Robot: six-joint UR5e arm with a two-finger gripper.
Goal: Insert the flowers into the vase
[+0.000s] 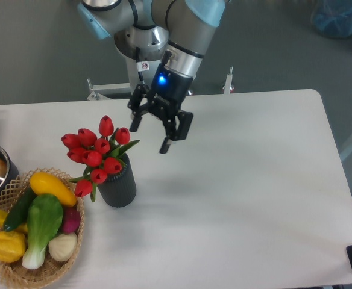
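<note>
Fingers [150, 133] apart, just right of flowers [96, 153].

End effector [150, 136] pointing down, fingers spread, empty.
</note>
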